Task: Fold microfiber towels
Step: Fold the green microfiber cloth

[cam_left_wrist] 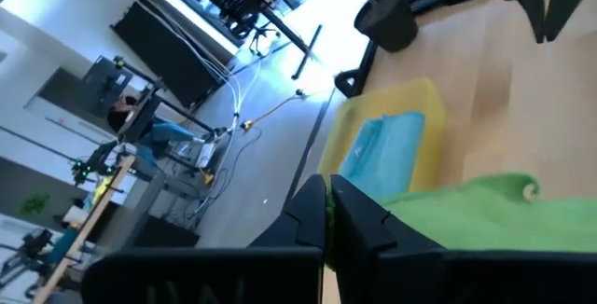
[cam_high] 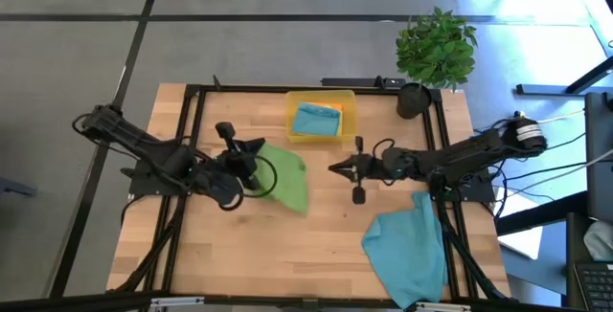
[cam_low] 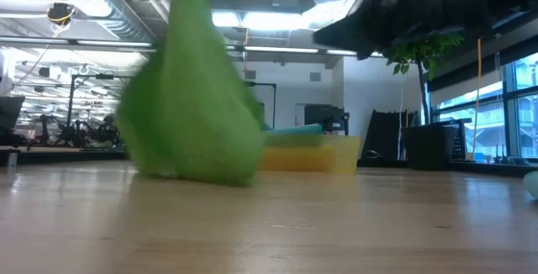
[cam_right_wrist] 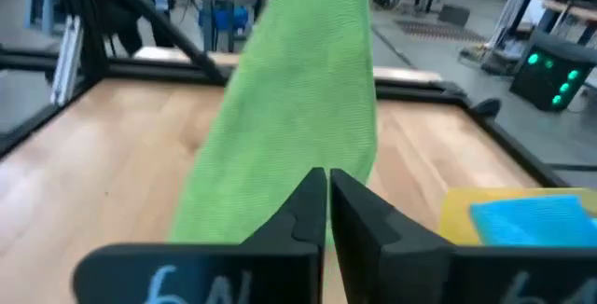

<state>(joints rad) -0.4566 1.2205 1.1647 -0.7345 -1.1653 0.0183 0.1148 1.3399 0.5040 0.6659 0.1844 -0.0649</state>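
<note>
A green microfiber towel (cam_high: 287, 180) hangs at the table's middle left, with my left gripper (cam_high: 251, 162) shut on its top. In the low view the green towel (cam_low: 193, 97) drapes down in a cone. My right gripper (cam_high: 335, 167) is shut with nothing in it, level, just right of the towel and pointing at it (cam_right_wrist: 298, 108). A teal-blue towel (cam_high: 407, 245) lies crumpled at the near right edge. Another teal-blue towel (cam_high: 316, 119) lies on something orange in the yellow tray (cam_high: 347, 101). My left gripper pinches the green towel's upper edge (cam_left_wrist: 410, 213) between its two fingers, which come nearly level from the table's left. One layer or several, I cannot tell. The towel hangs slack below the fingers, and its lower end (cam_low: 202, 171) reaches the table top.
A potted plant (cam_high: 436, 49) stands at the far right corner. The yellow tray sits at the far edge, behind the green towel. Bare wood shows in the table's near middle (cam_high: 287, 255) and between the two grippers.
</note>
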